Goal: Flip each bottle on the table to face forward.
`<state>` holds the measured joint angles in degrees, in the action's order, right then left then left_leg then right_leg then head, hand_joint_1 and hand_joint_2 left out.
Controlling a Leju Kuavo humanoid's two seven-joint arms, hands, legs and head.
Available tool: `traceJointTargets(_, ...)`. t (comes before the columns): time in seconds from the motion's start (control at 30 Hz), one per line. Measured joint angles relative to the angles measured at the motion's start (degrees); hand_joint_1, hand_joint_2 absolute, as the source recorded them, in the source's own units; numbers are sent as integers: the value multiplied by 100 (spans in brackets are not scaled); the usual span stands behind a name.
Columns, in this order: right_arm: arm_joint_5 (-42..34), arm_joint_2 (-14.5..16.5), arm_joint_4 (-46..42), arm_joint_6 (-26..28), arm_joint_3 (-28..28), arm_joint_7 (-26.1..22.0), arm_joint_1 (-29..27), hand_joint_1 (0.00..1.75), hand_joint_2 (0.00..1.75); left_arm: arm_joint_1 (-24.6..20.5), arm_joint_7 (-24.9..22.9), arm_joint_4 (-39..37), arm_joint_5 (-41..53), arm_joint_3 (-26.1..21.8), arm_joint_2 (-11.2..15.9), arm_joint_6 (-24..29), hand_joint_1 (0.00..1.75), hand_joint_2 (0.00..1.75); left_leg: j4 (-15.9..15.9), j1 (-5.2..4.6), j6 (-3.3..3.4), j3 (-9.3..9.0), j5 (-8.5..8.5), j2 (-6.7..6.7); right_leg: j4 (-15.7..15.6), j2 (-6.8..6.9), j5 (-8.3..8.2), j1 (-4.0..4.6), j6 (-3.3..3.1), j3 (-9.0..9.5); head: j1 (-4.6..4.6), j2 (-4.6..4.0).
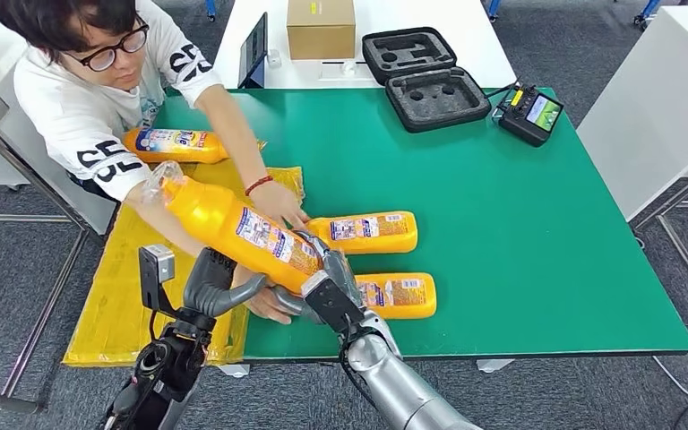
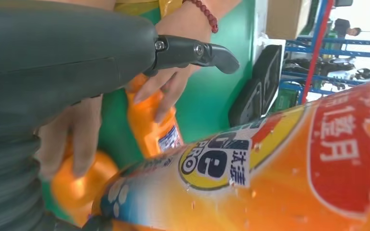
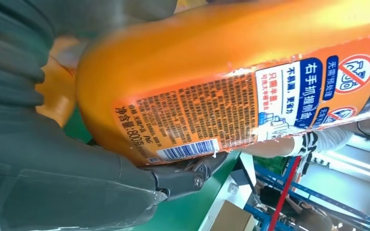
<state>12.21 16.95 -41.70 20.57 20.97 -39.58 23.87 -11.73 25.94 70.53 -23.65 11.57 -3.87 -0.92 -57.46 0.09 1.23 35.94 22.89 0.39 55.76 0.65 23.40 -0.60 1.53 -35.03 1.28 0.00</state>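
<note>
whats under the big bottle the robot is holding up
Below the raised bottle sit the green table, the yellow sheet and a person's hand. The right hand covers its base.

Head view high above green table (image 1: 520,233); 2 wrist views close against shared bottle (image 1: 237,228).

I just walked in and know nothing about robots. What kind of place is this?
Probably a robot test lab or workshop, not a home. A green table holds several identical orange bottles, an open foam-lined equipment case and a handheld controller; blue metal shelving stands behind.
</note>
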Motion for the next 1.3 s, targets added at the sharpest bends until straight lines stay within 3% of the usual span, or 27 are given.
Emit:
traceJointTargets(0.37,105,-15,166,28,143,73,194,175,175,-255,18,-386,-487,12,14,-52,0,175,-1,-2,1,0,1,1,-1,-1,0,0,0,-1,1,0)
traceJointTargets(0.77,404,-16,433,6,278,306,330,175,175,-64,-232,199,-1169,-21,192,-556,0,175,0,0,0,1,2,3,-1,-2,1,2,-1,-5,0,0)
traceJointTargets(1.13,760,-22,744,-9,358,406,330,175,175,-181,-504,333,-1657,-90,204,-981,0,175,-1,0,0,1,1,2,-1,-1,1,0,0,-4,1,0)
traceJointTargets(1.3,948,-18,823,66,369,485,398,175,175,-285,-567,324,-1626,-53,185,-928,0,175,-1,0,0,2,1,2,-1,-1,1,0,0,-5,1,0)
